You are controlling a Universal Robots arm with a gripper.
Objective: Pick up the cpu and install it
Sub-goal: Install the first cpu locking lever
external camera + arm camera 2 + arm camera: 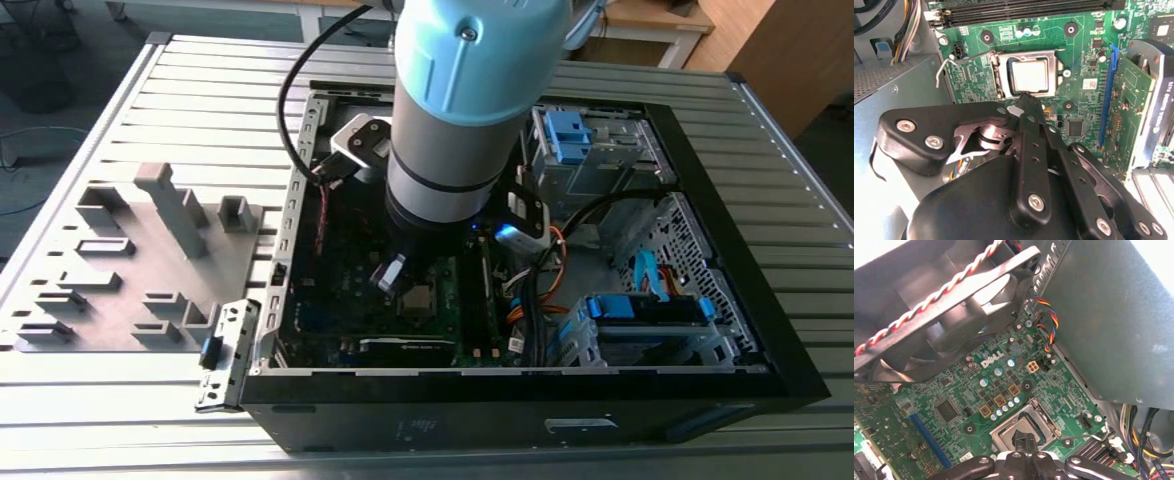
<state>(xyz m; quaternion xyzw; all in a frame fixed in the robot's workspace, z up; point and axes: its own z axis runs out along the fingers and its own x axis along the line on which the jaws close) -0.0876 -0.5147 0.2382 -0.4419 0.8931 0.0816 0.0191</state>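
Case: open black computer case [747, 330] lies on the slatted table [200, 70]; grey plastic blocks [174, 210] stand outside it at 9 o'clock in the exterior view.
Obstructions: case fan [949, 315] with its twisted red-white wire overhangs the motherboard [1084, 60]; blue slot [1107, 95] and a graphics card [1159, 100] flank the socket.
Cpu: cpu [1029, 76] lies flat in the motherboard socket, silvery top up.
Gripper: gripper [1026, 102] has its fingertips pressed together, its tip at the cpu's near edge, holding nothing.

open black computer case [787, 385] on a slatted table [200, 90], grey plastic blocks [167, 215] beside it
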